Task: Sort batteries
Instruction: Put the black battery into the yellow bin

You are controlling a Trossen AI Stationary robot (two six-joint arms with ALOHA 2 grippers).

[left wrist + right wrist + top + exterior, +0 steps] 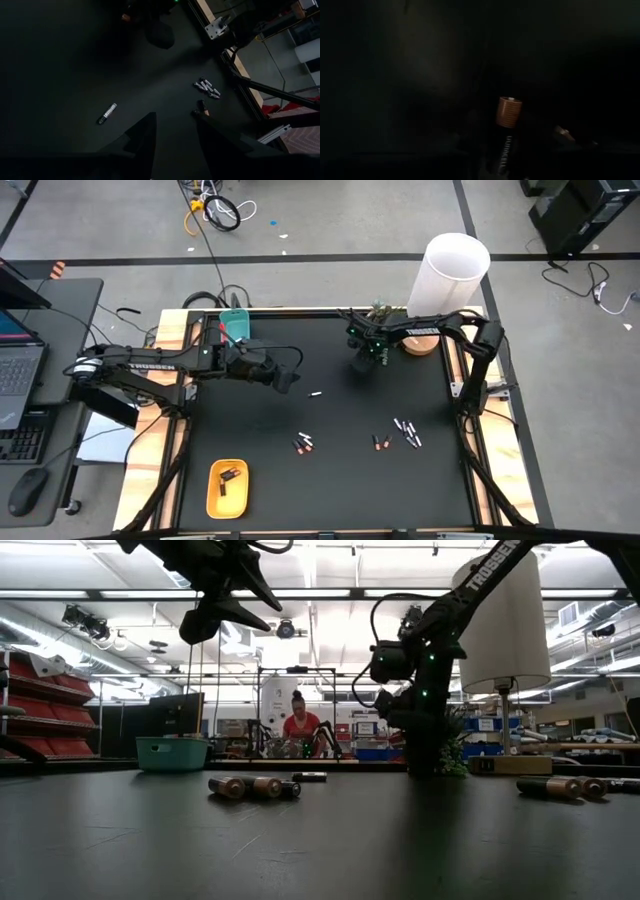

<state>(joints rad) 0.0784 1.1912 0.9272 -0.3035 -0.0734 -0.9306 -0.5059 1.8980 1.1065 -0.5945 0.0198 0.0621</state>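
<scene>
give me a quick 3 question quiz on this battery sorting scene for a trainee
1. True or false: the yellow tray already holds batteries.
2. Which gripper grips a copper-topped battery? A) left B) right C) neither
3. Fill in: the lone pale battery lies on the mat nearest the ____ gripper.

Key
1. True; dark batteries lie inside it in the high view.
2. B; the right gripper holds it in the right wrist view, at the mat's far side.
3. Left; the left gripper hovers open beside it, with the teal tray behind the arm.
</scene>
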